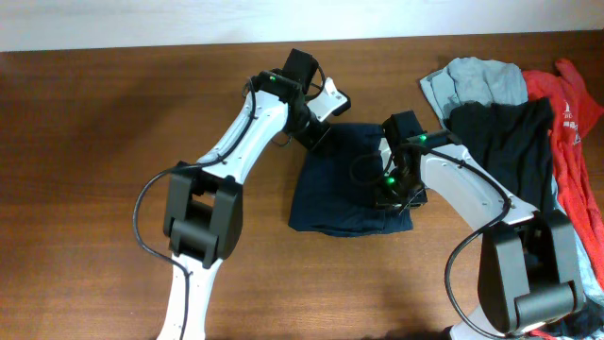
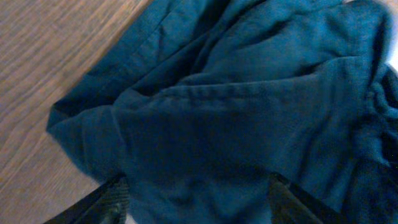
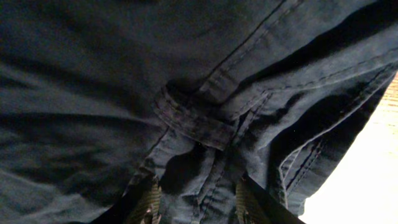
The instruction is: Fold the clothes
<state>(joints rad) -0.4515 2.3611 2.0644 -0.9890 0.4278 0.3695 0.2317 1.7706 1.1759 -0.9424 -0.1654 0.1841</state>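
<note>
The dark navy shorts (image 1: 340,184) lie bunched and partly folded at the middle of the wooden table. My left gripper (image 1: 316,132) is at their far left corner. In the left wrist view its fingers (image 2: 200,200) stand wide apart and open, with the shorts' cloth (image 2: 236,112) filling the space between and beyond them. My right gripper (image 1: 392,189) is on the shorts' right edge. In the right wrist view its fingers (image 3: 198,202) are part open over the cloth of the shorts (image 3: 199,118).
A heap of other clothes lies at the right: a light grey-blue garment (image 1: 477,80), a long black garment (image 1: 510,142) and a red shirt (image 1: 574,142). Bare wooden table (image 1: 85,142) spreads to the left and front.
</note>
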